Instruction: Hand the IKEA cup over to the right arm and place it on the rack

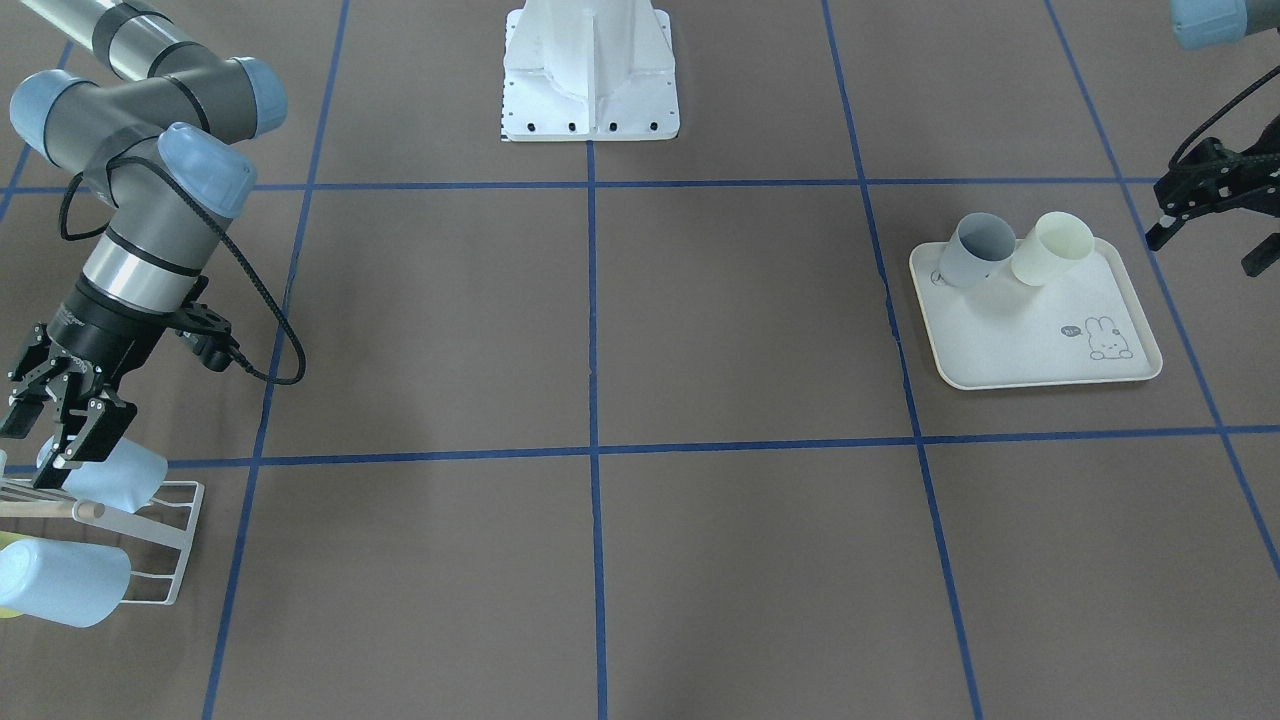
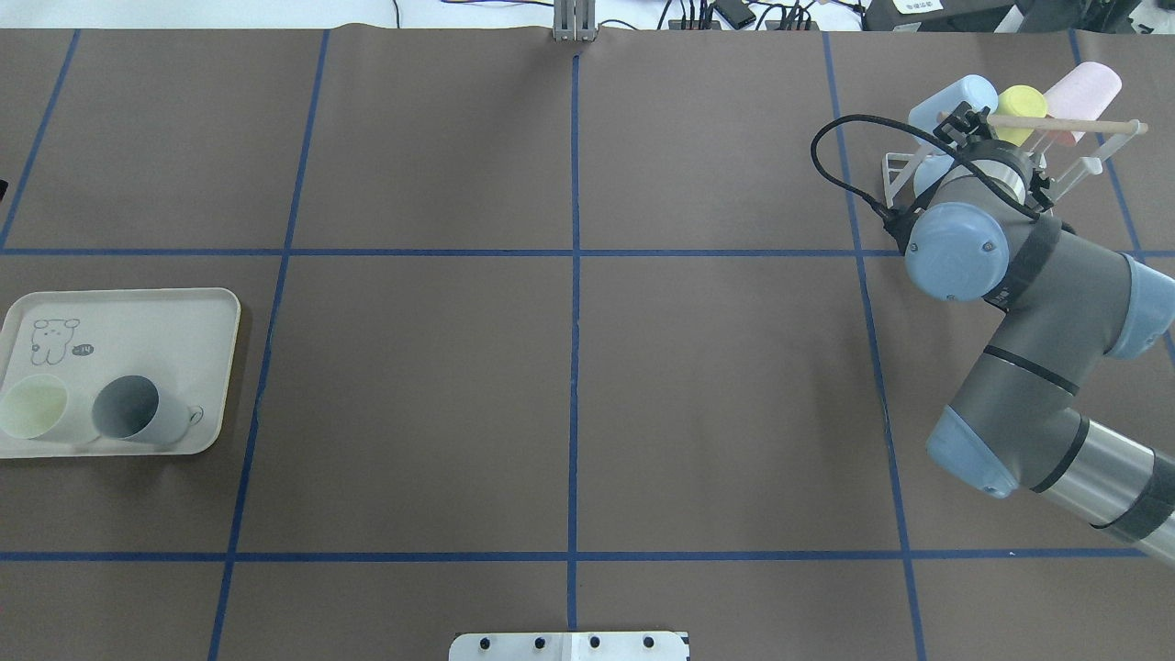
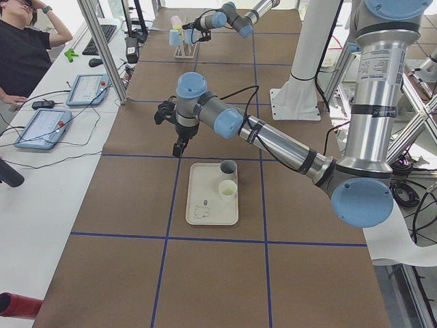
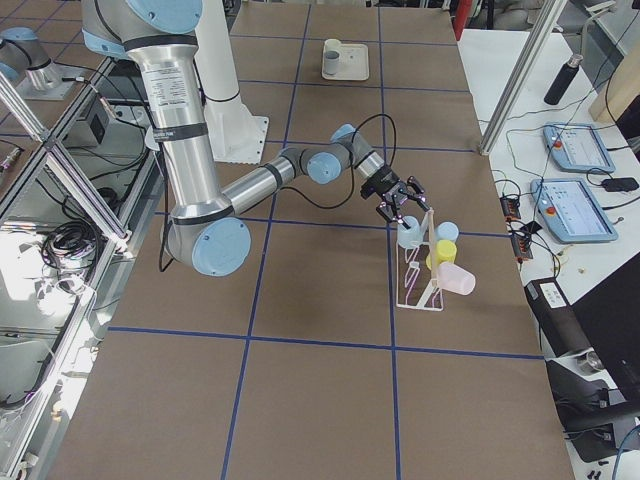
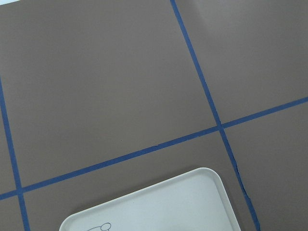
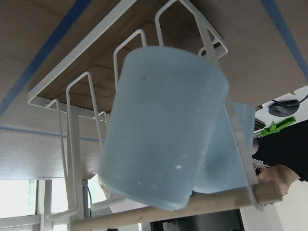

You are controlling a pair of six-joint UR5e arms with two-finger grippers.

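Right wrist-mounted view: IKEA cup point(image 6: 163, 125) sits on the rack point(image 6: 216, 202) at the far right corner of the table point(image 2: 569, 413), my right gripper point(image 1: 40, 445) spread wide just above it, and it looks light, stiff and slick, so I'd pinch its wall.

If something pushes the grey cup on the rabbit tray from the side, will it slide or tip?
Probably light and stiff: the grey cup looks like thin plastic. It stands upright, taller than wide, so a high push may tip it; a low one would likely slide it across the smooth tray.
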